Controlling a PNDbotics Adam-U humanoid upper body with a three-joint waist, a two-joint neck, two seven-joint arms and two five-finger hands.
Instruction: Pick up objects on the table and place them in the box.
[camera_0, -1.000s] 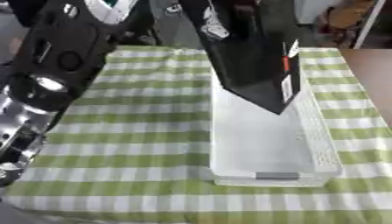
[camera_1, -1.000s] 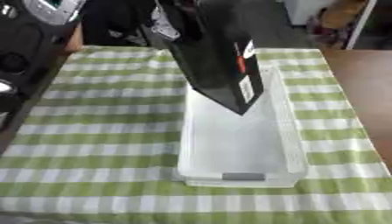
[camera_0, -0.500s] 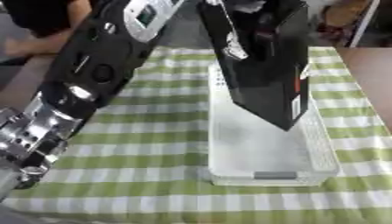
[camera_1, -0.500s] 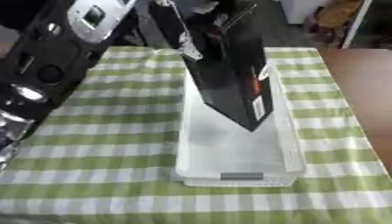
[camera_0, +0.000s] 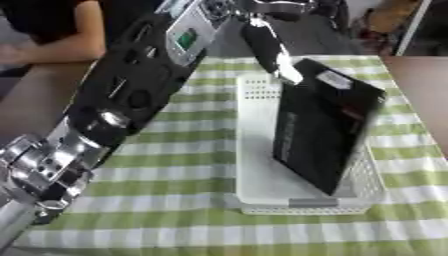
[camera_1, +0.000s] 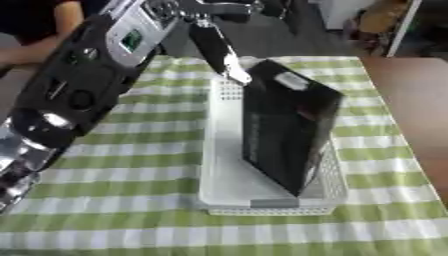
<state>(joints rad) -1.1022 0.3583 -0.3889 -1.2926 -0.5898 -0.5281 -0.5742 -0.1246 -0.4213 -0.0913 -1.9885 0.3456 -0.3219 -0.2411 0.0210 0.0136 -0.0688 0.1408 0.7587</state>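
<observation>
A: Left eye view first. Where is the black box (camera_0: 325, 125)?

B: Down inside the white basket (camera_0: 254, 200) now, one lower corner on the basket floor, leaning toward the right wall. A second ago it hung higher, above the basket.

A: And the left hand (camera_0: 262, 42)?

B: It reaches in from the upper left. A dark finger lies against the box's upper left edge. The fingers are open, no longer curled round it.

A: Right eye view?

B: Same story: the box sits tilted in the basket on the green checked desk (camera_1: 131, 165), the arm stretched over the cloth. No right hand shows.

A: So the task?

B: I judge the placing nearly done; the hand need only pull clear.
</observation>
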